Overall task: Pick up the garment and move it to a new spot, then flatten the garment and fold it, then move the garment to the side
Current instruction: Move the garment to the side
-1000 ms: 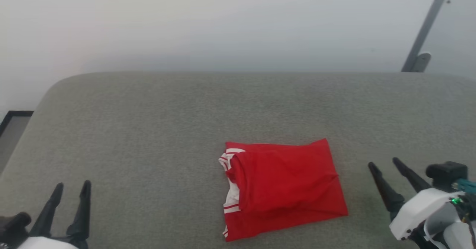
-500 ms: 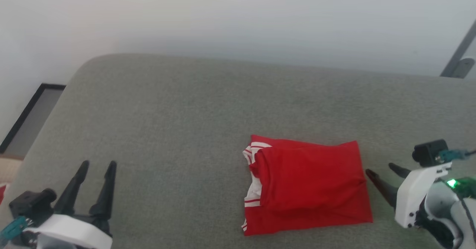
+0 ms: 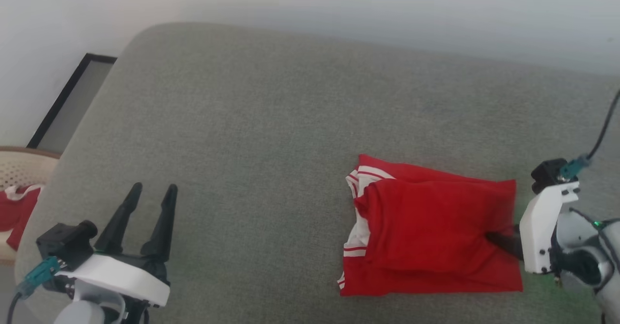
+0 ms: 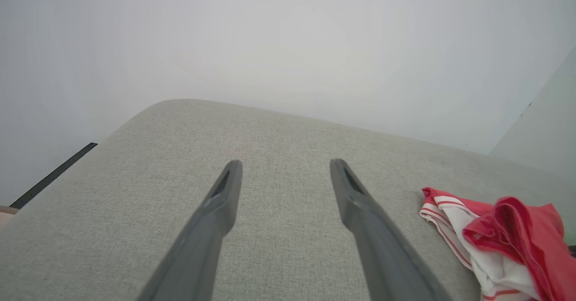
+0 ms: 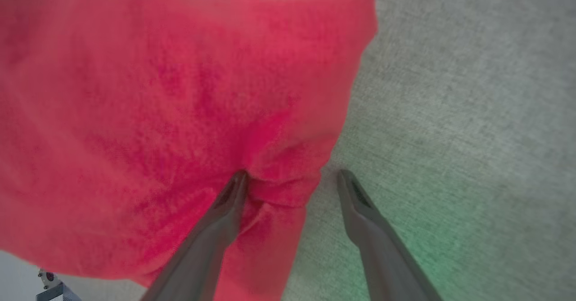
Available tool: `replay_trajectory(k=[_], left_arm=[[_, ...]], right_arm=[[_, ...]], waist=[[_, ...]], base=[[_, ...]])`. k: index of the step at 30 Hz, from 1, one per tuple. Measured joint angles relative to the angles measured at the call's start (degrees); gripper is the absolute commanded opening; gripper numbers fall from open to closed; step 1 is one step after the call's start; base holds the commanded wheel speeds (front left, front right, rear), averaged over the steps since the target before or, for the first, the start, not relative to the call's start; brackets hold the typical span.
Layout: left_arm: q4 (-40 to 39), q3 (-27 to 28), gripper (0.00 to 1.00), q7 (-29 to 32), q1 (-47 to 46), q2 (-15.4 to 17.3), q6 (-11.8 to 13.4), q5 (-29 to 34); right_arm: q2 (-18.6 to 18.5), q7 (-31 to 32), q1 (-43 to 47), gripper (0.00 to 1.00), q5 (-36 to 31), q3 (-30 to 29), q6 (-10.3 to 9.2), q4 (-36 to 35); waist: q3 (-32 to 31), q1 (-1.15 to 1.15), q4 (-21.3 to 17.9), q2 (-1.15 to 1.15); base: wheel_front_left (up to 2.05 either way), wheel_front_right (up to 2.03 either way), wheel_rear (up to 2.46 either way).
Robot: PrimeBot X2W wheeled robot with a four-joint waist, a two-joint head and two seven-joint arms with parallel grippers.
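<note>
right claw (image 5: 290, 177) stands wide open at the right edge of the garment (image 3: 436, 232), with nothing clamped in it: in the right wrist view one dark finger's tip touches a small pucker in the red cloth, the other finger lies over the bare grey upholstered surface (image 3: 271, 120) just beside the cloth, and the garment's edge runs between the two. in the head view this claw reaches in from the right, a dark finger lying on the cloth's right side below the white wrist housing. left claw (image 3: 155, 188) is also fully spread and empty, hovering over bare grey fabric at the lower left, fingers pointing up that view, well apart from the garment. the garment lies folded into a rough rectangle on the right part of the surface, red side up, with white cloth and red-and-white striped trim showing along its left edge; the upper layer is a little rumpled. in the left wrist view the striped edge of the garment (image 4: 508, 242) sits to the right of the left claw's fingers. off the surface at the far left stands a pale basket (image 3: 22, 162) with some red cloth (image 3: 17, 212) in it, and behind it grey floor shows, with a black strip along the foot of the white wall
</note>
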Motion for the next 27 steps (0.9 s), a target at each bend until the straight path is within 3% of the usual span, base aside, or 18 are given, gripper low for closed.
replay_trajectory(k=[4, 5, 6, 19, 27], left_arm=[[0.3, -0.4, 1.00, 0.0, -0.6, -0.4, 0.0, -0.1], [0.4, -0.4, 1.00, 0.0, -0.7, -0.6, 0.0, -0.1], [0.4, -0.4, 1.00, 0.0, -0.8, -0.8, 0.0, -0.1], [0.9, 1.0, 1.00, 0.0, -0.9, -1.0, 0.0, -0.5], [-0.3, 1.6, 1.00, 0.0, -1.1, -0.3, 0.0, -0.1]], right_arm=[[0.7, 4.8, -1.5, 1.00, 0.7, -0.2, -0.01, 1.7], [0.8, 6.1, -1.8, 0.33, 0.7, -0.1, -0.02, 1.8], [0.9, 6.9, -2.2, 0.00, 0.6, -0.1, -0.02, 1.9], [1.6, 7.4, -3.0, 0.00, 0.2, -2.4, 0.08, -0.1], [-2.7, 6.0, -4.3, 0.00, -1.9, -6.6, 0.04, -1.9]], waist=[[0.9, 0.00, 0.7, 0.00], [1.1, 0.00, 0.9, 0.00], [1.3, 0.00, 1.0, 0.00], [1.5, 0.00, -1.5, 0.00], [1.3, 0.00, -6.2, 0.00]], base=[[0.00, 0.00, 0.00], [0.00, 0.00, 0.00], [0.00, 0.00, 0.00], [0.00, 0.00, 0.00], [0.00, 0.00, 0.00]])
